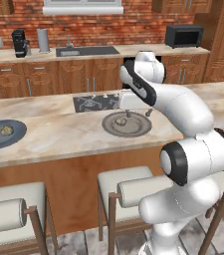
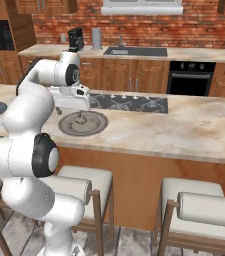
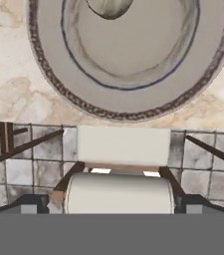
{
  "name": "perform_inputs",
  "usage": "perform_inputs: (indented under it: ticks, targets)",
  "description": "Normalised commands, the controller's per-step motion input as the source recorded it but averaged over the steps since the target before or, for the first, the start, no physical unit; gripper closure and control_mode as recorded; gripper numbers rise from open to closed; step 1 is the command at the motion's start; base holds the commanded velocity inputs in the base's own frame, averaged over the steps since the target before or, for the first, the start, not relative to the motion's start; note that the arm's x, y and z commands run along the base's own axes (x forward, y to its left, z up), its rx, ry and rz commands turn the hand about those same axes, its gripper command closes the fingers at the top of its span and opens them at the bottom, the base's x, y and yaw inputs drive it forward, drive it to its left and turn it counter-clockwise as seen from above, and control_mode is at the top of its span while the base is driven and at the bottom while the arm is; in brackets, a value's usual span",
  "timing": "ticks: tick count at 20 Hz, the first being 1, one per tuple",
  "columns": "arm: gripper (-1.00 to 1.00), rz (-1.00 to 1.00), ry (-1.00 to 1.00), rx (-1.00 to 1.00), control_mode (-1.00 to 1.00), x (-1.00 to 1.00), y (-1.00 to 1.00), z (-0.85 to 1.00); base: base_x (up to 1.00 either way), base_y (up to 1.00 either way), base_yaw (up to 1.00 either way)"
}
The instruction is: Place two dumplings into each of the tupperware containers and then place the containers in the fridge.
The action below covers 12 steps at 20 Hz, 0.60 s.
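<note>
The claw (image 3: 111, 211) was held wide open and empty, short of the plate (image 3: 49, 60); the dumpling (image 3: 109, 7) there risked being missed.

Two round plates on the island counter (image 1: 58, 137): one grey plate (image 1: 127, 124) at centre frame, one darker plate (image 1: 3, 133) at the left edge. One dumpling (image 1: 120, 121) on the centre plate, one dumpling (image 1: 6, 130) on the left plate. Three stools (image 1: 126, 187) along the lower edge. One microwave (image 1: 183, 36) at upper right, one sink (image 1: 87, 51) at upper centre, one coffee machine (image 1: 19, 43) at upper left.
</note>
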Motion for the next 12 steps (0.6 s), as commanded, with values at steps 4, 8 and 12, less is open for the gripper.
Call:
perform_inputs:
  ticks: [4,8,12]
  targets:
    - [-1.00,0.00,0.09,0.00,-1.00,0.73,0.18,-0.83,0.00,0.00,0.00]
    - [-1.00,0.00,0.01,0.00,-1.00,0.50,0.10,-0.57,0.00,0.00,0.00]
    - [-1.00,0.00,-0.16,0.00,-1.00,0.49,0.00,-0.25,0.00,0.00,0.00]
